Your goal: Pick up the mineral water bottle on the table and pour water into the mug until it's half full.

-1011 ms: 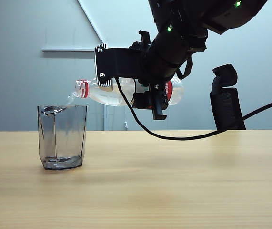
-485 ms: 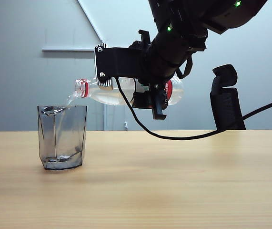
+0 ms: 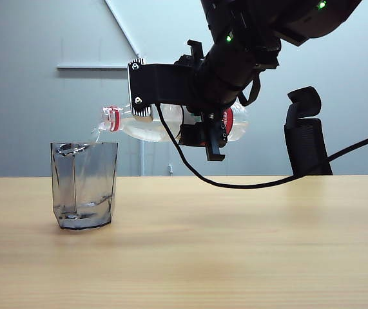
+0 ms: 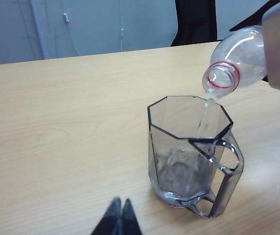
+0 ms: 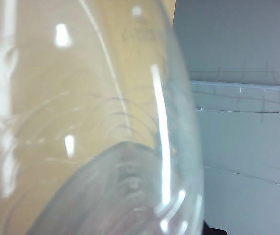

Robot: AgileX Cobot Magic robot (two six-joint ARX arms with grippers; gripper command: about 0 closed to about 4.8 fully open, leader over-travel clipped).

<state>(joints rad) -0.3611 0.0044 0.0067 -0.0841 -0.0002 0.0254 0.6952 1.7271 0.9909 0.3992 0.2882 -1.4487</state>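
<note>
Two arms: only my right one showed in the exterior view; my left end effector appeared only in its own wrist view.
Right arm pose: it reached in from the upper right, and my right end effector hung above the worktop, clear of it.
Right end effector state: clamped around the body of the mineral water bottle, fingers held apart by the bottle's width.
Left end effector state: its two dark fingertips sat pressed together, holding nothing, low over the worktop just in front of the mug.
Change from the earlier frame: my right arm and the bottle kept the same place; the water at the bottom of the mug stood a little higher than a second before.
Bottle axis: nearly level, long axis running left to right in the exterior view, mouth tipped slightly down.
Bottle direction: the red neck ring and open mouth pointed toward the mug, just above its rim.
Stream: a thin run of water fell from the mouth into the mug.
Mug: upright on the worktop, its level well below half.
</note>
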